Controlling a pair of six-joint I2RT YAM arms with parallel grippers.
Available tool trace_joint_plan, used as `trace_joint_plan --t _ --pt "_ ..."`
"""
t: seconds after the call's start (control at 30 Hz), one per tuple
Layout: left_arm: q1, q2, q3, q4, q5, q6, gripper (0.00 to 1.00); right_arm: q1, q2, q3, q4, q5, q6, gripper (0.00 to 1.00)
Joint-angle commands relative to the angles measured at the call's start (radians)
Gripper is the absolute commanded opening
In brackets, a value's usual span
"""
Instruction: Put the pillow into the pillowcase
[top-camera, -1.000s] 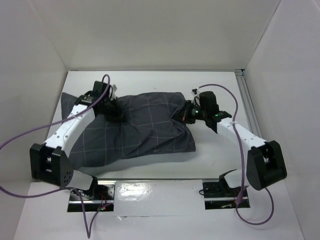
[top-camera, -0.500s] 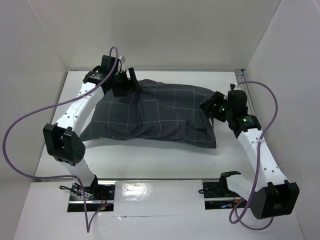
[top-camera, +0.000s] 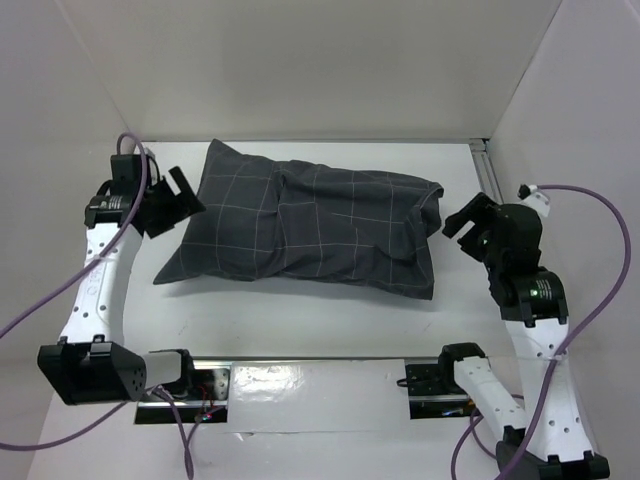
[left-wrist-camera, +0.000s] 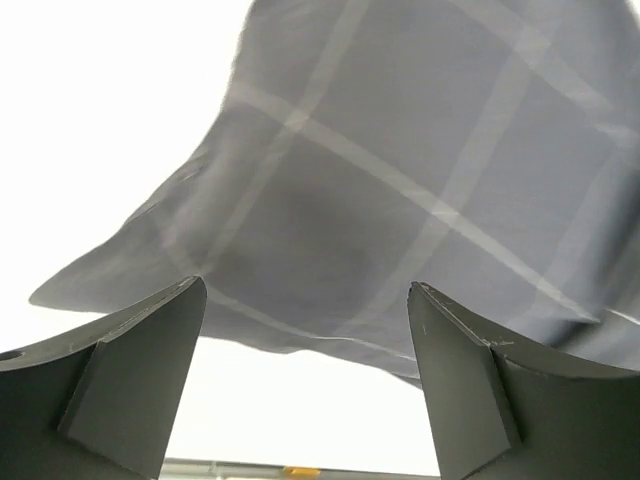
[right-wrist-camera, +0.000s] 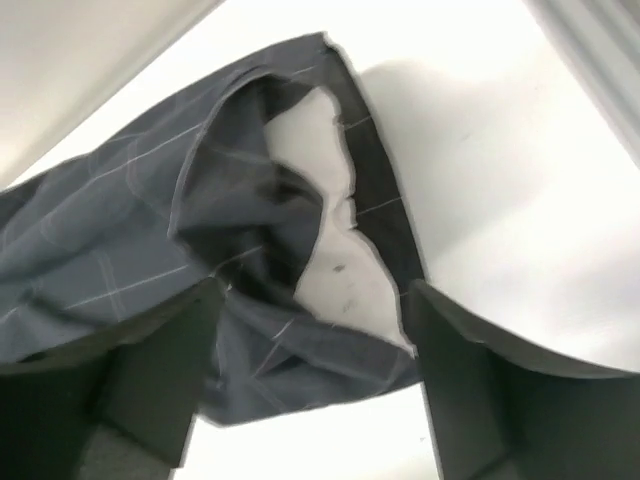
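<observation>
At the left, the left arm (top-camera: 98, 285) holds the left jaws spread wide and empty just beside the case's (top-camera: 310, 225) left end. In the wrist view the grid cloth's edge and bare counter show in the gap between them, and we see no contact. The case lies in the middle of the counter (top-camera: 300, 325), plump along most of its length, so we judge the stuffing largely done. Its near-left corner lies flat and limp, which suggests the filling has not reached there. The long axis runs left to right across the counter, sloping a little toward us at the right. The closed end points at the left arm and the mouth at the right arm (top-camera: 530, 290). In the right wrist view the mouth gapes and a white patch shows inside the hem, which we take for the pillow (right-wrist-camera: 325, 235). What seems left is drawing the hem over that end and seating the pillow in the slack corner. The right jaws hang parted and empty, near the mouth but apart from it.
</observation>
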Motion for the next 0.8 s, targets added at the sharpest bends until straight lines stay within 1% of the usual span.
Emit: trace_joint_plan --t 0.0,0.03,0.07,0.1,0.13,0.17,0.2,0.23,0.27,0.3,0.33,0.37,0.4,0.47,0.5,0.53,0.57,0.6,0.63,0.67,0.7,0.77 --pt "0.06 0.001 -0.085 -0.014 -0.005 0.01 0.95 -0.004 0.012 0.041 -0.003 -0.169 -0.097 0.86" --pt "0.069 0.001 -0.114 -0.014 -0.005 0.01 0.95 -0.004 0.044 0.025 0.023 -0.246 -0.14 0.89" --pt "0.07 0.011 -0.131 -0.014 -0.005 0.01 0.96 -0.004 0.069 -0.002 0.063 -0.365 -0.151 0.94" --pt "0.082 0.022 -0.148 -0.002 -0.005 0.01 0.96 -0.004 0.095 -0.025 0.088 -0.422 -0.163 0.94" --pt "0.094 0.022 -0.186 -0.001 0.01 0.01 0.97 -0.004 0.156 -0.063 0.103 -0.462 -0.177 0.94" --pt "0.094 0.034 -0.211 0.033 0.028 0.01 0.97 -0.004 0.184 -0.082 0.133 -0.476 -0.177 0.88" --pt "0.106 0.05 -0.234 0.046 0.041 -0.007 0.97 -0.004 0.205 -0.097 0.15 -0.458 -0.177 0.78" --pt "0.126 0.059 -0.256 0.064 0.067 -0.021 0.97 -0.004 0.219 -0.113 0.167 -0.438 -0.177 0.64" --pt "0.135 0.068 -0.304 0.09 0.082 -0.036 0.97 -0.004 0.219 -0.122 0.168 -0.403 -0.151 0.41" --pt "0.145 0.082 -0.328 0.135 0.093 -0.051 0.96 -0.004 0.198 -0.122 0.158 -0.303 -0.13 0.17" --pt "0.163 0.111 -0.348 0.156 0.128 -0.061 0.93 -0.014 0.175 -0.122 0.146 -0.259 -0.117 0.0" --pt "0.172 0.129 -0.378 0.179 0.155 -0.061 0.88 -0.014 0.12 -0.122 0.131 -0.21 -0.087 0.0" --pt "0.172 0.148 -0.378 0.193 0.179 -0.061 0.64 -0.023 0.094 -0.122 0.112 -0.124 -0.074 0.0" --pt "0.204 0.172 -0.4 0.203 0.193 -0.071 0.08 -0.032 0.04 -0.113 0.034 -0.04 -0.056 0.0" --pt "0.218 0.173 -0.4 0.203 0.193 -0.1 0.0 -0.032 0.04 -0.104 -0.034 0.041 -0.027 0.0" --pt "0.235 0.173 -0.409 0.193 0.193 -0.11 0.0 -0.032 0.028 -0.104 -0.064 0.075 -0.013 0.0" --pt "0.276 0.151 -0.418 0.193 0.18 -0.119 0.0 -0.032 0.028 -0.084 -0.098 0.102 0.008 0.0" --pt "0.298 0.109 -0.427 0.193 0.18 -0.13 0.0 -0.032 0.05 -0.053 -0.128 0.151 0.062 0.0" --pt "0.319 0.084 -0.443 0.184 0.18 -0.142 0.0 -0.032 0.064 -0.053 -0.185 0.166 0.091 0.0" --pt "0.355 0.059 -0.443 0.184 0.17 -0.142 0.0 -0.032 0.08 -0.042 -0.203 0.166 0.11 0.0" --pt "0.37 0.035 -0.443 0.184 0.17 -0.154 0.0 -0.032 0.112 -0.042 -0.223 0.189 0.152 0.0" --pt "0.398 -0.028 -0.443 0.16 0.154 -0.165 0.0 -0.032 0.142 -0.042 -0.265 0.208 0.171 0.0"
